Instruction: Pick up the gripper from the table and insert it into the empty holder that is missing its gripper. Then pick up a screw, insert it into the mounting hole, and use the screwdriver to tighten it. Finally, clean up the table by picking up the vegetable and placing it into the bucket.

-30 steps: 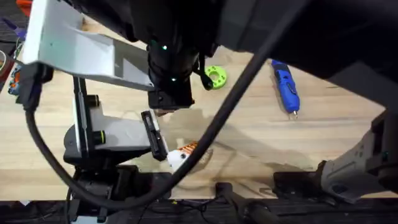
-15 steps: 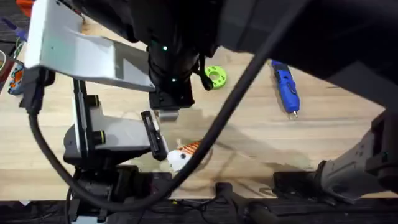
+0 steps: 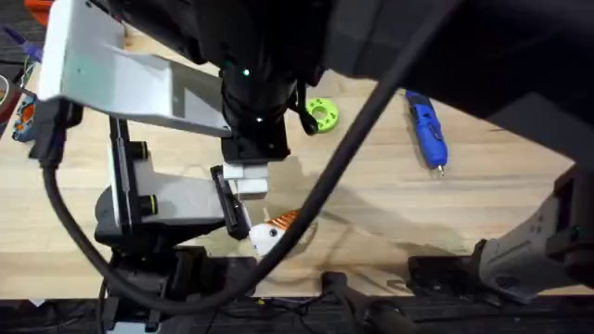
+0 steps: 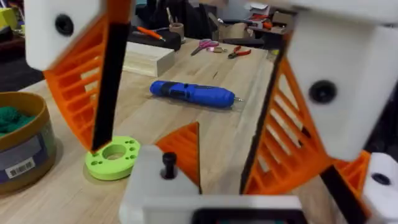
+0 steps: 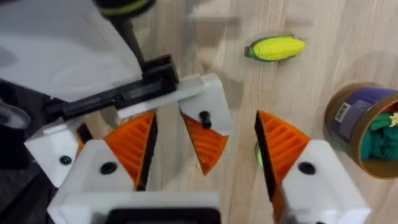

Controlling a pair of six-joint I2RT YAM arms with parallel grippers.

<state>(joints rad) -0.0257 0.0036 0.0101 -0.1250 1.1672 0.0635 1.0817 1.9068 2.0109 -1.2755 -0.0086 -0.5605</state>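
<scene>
Over the last second the white block at the tip of the right hand (image 5: 205,124) has come down out from under its dark wrist in the overhead view, closing on the left hand (image 3: 264,230) just beneath it. The right hand's two orange-ribbed fingers now stand apart and empty, straddling one finger of the left hand. Between them sits the gripper (image 5: 208,146), lodged in the holder (image 5: 208,93), with a dark screw (image 5: 204,117) standing in the mounting hole. The left hand's fingers are also apart, clamped on nothing. I read this as the fitting step nearly done: the orange tip looks seated and the screw looks placed. Its head appears to stand proud, though, so it likely has not been tightened. The screwdriver (image 3: 425,128) lies on the bench (image 3: 483,204) well beyond the right hand, past the green disc (image 3: 322,114), with nothing touching it, and fetching it is probably next. The vegetable (image 5: 277,48) lies on the bench ahead of the right hand's fingertips, near the bucket (image 5: 354,118) but outside it, so the clean-up is not yet done.
</scene>
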